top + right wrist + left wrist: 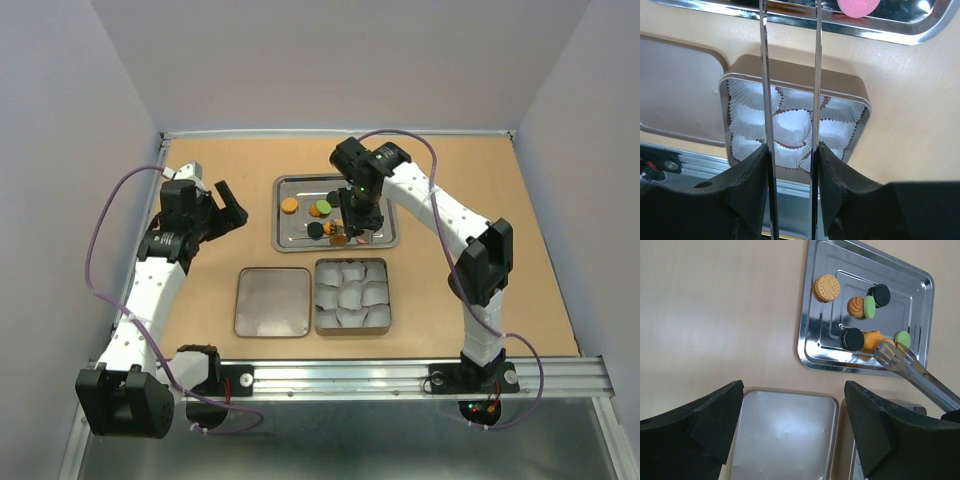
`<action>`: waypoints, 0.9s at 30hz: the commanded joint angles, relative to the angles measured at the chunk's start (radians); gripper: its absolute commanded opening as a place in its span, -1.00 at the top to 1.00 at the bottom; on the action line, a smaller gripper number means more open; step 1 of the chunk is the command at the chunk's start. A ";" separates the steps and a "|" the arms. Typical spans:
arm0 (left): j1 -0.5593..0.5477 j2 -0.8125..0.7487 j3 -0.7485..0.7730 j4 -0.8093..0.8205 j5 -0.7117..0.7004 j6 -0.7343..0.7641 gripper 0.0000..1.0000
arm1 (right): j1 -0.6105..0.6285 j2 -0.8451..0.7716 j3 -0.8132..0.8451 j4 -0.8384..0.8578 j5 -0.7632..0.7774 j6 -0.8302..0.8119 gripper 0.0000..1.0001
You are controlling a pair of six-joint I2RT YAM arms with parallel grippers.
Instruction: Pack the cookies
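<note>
Several cookies lie on a silver tray (283, 240): an orange biscuit (827, 288), an orange swirl (856, 307) beside a green one (869, 307), two black ones (852, 339), another green one (902, 338) and a pink one (857, 6). My right gripper (792, 155) is shut on metal tongs (765, 75) above the tray (360, 215). The tong tips (892, 356) are at an orange cookie (872, 339) by the tray's near edge; I cannot tell whether they grip it. My left gripper (794, 390) (225, 205) is open and empty, left of the tray.
A brown tin (352, 330) lined with white paper cups (790, 120) stands in front of the tray. Its flat lid (272, 302) lies to the tin's left. A metal rail (400, 375) runs along the table's near edge.
</note>
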 commanded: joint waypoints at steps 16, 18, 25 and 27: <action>-0.014 0.016 0.077 0.054 0.103 -0.035 -0.85 | 0.041 -0.361 -0.147 0.021 -0.190 -0.037 0.30; -0.015 0.016 0.073 0.068 0.111 -0.039 -0.86 | 0.061 -0.390 -0.240 0.041 -0.199 -0.045 0.30; -0.023 0.019 0.054 0.077 0.120 -0.058 -0.86 | 0.153 -0.468 -0.380 0.105 -0.244 -0.013 0.31; -0.024 0.013 0.045 0.079 0.120 -0.061 -0.86 | 0.173 -0.464 -0.394 0.117 -0.230 -0.004 0.31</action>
